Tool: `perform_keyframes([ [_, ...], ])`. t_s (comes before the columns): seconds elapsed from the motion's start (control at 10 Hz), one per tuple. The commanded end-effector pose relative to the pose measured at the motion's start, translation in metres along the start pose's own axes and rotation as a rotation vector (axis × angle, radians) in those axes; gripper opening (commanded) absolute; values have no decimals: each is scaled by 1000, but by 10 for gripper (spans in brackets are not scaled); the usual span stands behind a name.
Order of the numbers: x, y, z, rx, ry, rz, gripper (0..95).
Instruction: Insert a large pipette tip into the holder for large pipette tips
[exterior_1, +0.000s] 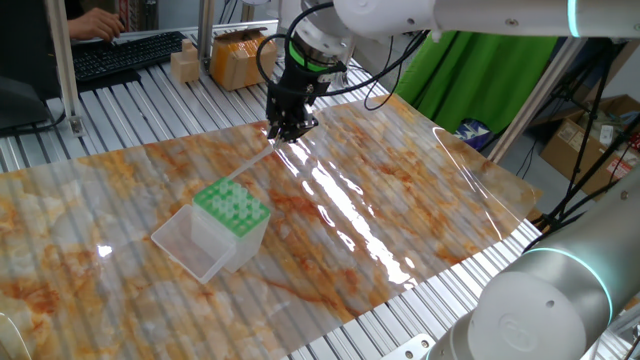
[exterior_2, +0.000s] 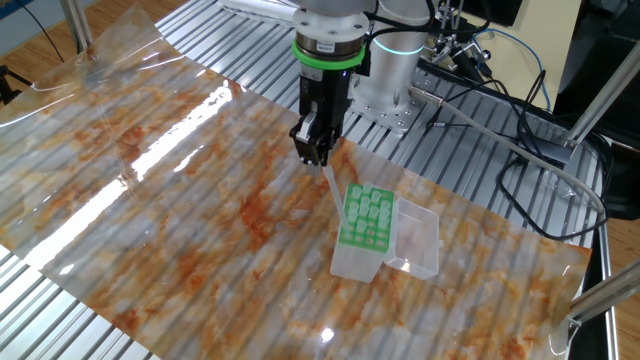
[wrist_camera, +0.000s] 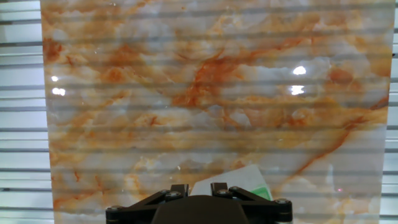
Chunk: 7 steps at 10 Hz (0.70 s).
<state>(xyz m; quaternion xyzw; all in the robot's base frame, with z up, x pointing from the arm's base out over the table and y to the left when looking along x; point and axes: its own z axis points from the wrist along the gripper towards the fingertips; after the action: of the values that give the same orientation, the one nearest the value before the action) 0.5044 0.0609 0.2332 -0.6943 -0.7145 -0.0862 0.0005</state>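
Hanging over the surface (exterior_1: 420, 200), your pincer (exterior_1: 289, 130) points down, jaws narrow, gripping the large pipette tip (exterior_1: 255, 160) – it slants toward the holder (exterior_1: 232, 212), point near the green rack; clear lid (exterior_2: 418, 240) hinged open.

A slatted metal table (exterior_1: 130, 95) carries a marbled sheet (exterior_1: 400, 190) bearing the holder (exterior_1: 232, 208).

Green rack (exterior_1: 232, 205), orange-veined marble sheet (exterior_1: 380, 190)
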Motion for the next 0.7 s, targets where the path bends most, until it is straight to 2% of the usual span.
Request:
perform_keyframes([
  [0.1,0,0,1,12,-7,-11,190],
  [0.2,1,0,0,22,-7,-10,380],
  [0.7,7,-4,-2,17,4,21,380],
])
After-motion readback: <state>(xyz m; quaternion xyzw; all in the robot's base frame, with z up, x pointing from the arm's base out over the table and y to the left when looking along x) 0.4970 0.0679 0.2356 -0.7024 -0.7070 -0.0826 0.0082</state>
